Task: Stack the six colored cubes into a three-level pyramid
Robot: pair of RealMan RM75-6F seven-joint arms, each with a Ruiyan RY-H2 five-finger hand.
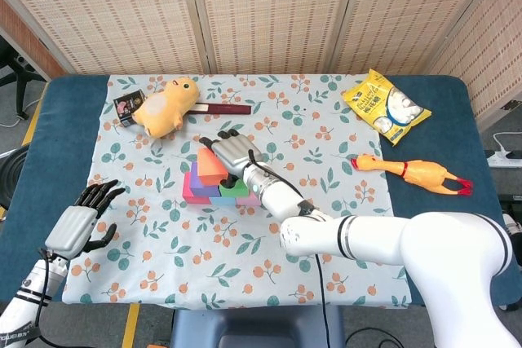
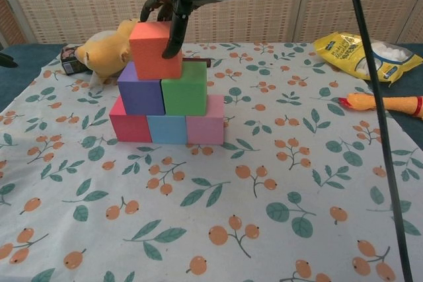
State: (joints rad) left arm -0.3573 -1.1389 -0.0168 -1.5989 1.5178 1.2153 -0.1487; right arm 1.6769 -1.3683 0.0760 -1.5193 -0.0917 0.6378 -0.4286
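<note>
An orange cube [image 2: 154,50] sits on top of the stack, over the purple cube [image 2: 140,96] and the green cube [image 2: 186,88]. Below them lie a red cube [image 2: 129,127], a light blue cube [image 2: 166,129] and a pink cube [image 2: 205,121]. My right hand [image 2: 170,4] grips the orange cube [image 1: 212,166] from above, fingers down its right and back sides; in the head view the right hand [image 1: 232,152] leaves the stack's top in plain sight. My left hand [image 1: 79,222] hovers open near the table's left front edge, far from the cubes.
A yellow plush toy [image 1: 165,107] and a small dark box [image 1: 128,106] lie behind the stack at the left. A snack bag [image 1: 384,105] and a rubber chicken [image 1: 412,172] lie at the right. The floral cloth [image 2: 264,216] covers the table.
</note>
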